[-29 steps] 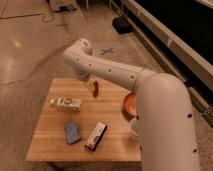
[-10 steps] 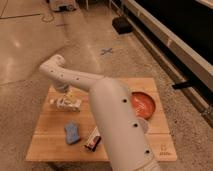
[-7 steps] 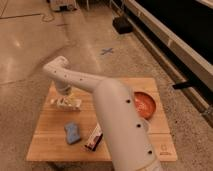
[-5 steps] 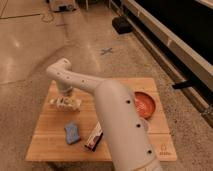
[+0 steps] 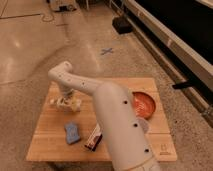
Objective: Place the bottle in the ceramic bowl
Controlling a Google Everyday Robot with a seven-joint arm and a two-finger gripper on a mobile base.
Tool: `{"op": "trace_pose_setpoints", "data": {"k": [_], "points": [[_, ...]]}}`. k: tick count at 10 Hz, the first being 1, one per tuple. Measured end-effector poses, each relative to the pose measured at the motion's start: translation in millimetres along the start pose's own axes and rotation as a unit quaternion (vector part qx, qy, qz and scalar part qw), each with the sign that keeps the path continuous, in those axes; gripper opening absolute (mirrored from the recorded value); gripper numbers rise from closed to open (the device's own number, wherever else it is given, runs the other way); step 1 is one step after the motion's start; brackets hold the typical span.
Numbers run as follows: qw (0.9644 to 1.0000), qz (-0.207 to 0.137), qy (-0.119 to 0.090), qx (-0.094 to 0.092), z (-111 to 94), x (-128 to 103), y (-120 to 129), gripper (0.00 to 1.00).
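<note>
The pale whitish bottle point(image 5: 75, 105) lies on its side at the left of the wooden table point(image 5: 50, 145). My gripper point(image 5: 67, 99) hangs from the white arm's bend point(image 5: 62, 75) and is down right over the bottle's middle, covering part of it. The orange-red ceramic bowl point(image 5: 145, 104) stands at the right of the table, far from the bottle, with nothing in it. The arm crosses the table between bottle and bowl.
A blue sponge point(image 5: 72, 132) lies in front of the bottle. A flat black-and-red box point(image 5: 93, 138) lies near the front edge, partly under the arm. A white cup's rim point(image 5: 145, 125) peeks out beside the arm. Bare concrete floor surrounds the table.
The arm has swung from the table's back middle to the left side and come down over the bottle. In the last second it has barely shifted. The bottle lies where it was.
</note>
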Motion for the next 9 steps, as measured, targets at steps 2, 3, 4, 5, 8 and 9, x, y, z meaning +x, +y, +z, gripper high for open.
{"op": "trace_pose_setpoints", "data": {"k": [2, 3, 4, 5, 8, 9], "points": [[0.9999, -0.01, -0.005, -0.003, -9.8, 4.2, -0.2, 0.58], [0.9999, -0.01, -0.006, -0.004, -19.4, 8.1, 1.3, 0.48], [1.0, -0.006, -0.006, -0.004, -24.5, 11.4, 2.8, 0.38], [1.0, -0.003, -0.008, -0.003, -26.4, 12.4, 2.7, 0.28], [0.9999, -0.004, -0.01, -0.003, -42.4, 17.0, 7.2, 0.18], [0.9999, -0.004, -0.01, -0.001, -55.8, 28.6, 11.6, 0.2]]}}
